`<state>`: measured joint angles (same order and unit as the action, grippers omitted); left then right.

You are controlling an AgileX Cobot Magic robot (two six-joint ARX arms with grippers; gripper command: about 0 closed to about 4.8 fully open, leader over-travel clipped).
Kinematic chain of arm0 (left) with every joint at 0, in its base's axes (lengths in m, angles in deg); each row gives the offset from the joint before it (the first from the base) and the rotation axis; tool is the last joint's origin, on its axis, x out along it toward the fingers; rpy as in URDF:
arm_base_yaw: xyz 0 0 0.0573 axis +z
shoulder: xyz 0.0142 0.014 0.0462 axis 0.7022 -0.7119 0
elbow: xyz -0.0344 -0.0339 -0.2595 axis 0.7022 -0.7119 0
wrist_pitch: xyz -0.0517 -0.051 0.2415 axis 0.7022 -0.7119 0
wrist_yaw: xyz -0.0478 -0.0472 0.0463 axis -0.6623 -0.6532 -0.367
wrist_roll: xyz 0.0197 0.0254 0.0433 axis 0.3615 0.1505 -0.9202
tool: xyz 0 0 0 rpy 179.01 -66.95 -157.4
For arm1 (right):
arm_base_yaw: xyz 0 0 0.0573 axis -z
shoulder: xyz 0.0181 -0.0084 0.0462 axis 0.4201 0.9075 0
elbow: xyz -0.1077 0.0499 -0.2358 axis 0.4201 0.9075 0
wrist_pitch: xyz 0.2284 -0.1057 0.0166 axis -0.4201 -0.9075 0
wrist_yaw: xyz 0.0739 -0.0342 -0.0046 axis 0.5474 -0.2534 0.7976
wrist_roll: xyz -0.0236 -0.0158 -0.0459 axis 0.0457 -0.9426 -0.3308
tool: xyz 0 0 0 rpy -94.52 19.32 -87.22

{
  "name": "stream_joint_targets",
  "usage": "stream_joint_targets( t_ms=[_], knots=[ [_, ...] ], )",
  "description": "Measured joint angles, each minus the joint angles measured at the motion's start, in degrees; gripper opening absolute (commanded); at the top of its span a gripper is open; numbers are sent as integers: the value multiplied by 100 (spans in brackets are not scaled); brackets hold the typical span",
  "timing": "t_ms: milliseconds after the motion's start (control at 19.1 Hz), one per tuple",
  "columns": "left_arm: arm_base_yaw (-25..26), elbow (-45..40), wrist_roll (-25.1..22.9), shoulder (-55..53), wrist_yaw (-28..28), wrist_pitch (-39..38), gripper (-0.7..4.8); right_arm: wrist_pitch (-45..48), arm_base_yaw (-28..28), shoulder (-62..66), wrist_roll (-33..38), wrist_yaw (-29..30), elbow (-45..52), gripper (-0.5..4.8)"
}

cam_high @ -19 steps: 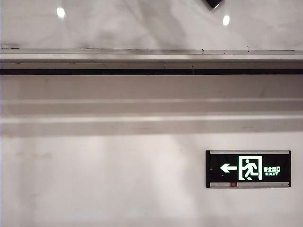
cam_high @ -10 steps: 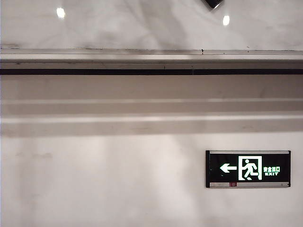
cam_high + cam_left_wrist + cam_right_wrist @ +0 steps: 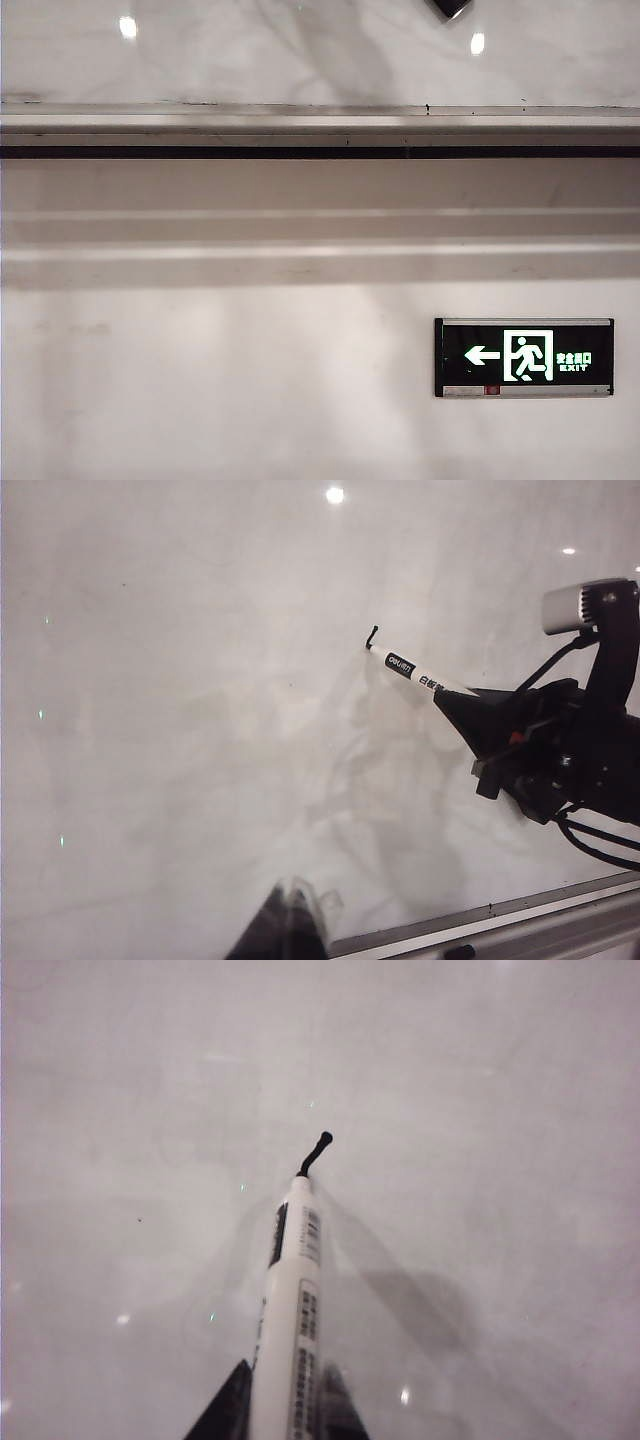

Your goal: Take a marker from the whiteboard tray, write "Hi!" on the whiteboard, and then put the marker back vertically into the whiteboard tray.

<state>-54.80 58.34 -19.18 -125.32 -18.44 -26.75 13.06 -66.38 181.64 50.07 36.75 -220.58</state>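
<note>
Right wrist view showed one marker [image 3: 290, 1310] pinched between my right gripper [image 3: 285, 1405] fingers [image 3: 225, 1410], its tip touching the whiteboard [image 3: 480, 1110] at the foot of one short black stroke [image 3: 316, 1152]; only the ends of those two fingers came into frame, cut off at the edge. From my left wrist I counted the same single marker [image 3: 415, 670] slanting out of the right gripper [image 3: 455, 702], its nib on the whiteboard [image 3: 200, 680] well above the whiteboard tray [image 3: 560, 915], of which only a corner piece showed. My left gripper [image 3: 288, 920] hung near the board just beside that tray, blurred and mostly out of frame, its jaws pressed together. From the exterior camera there was one whiteboard tray [image 3: 320, 130] running the full width, one exit sign [image 3: 524, 357] on the wall below it, two light reflections on the whiteboard [image 3: 250, 50] above, and a dark scrap of an arm [image 3: 450, 8] cut off at the edge.
</note>
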Motion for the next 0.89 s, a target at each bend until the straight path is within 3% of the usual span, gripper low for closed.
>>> stream_joint_targets(
  t_ms=[889],
  knots=[
    [0,0,0,0,-4,0,-6,-1207,-116,-11,13,-175,0,-2]
  ],
)
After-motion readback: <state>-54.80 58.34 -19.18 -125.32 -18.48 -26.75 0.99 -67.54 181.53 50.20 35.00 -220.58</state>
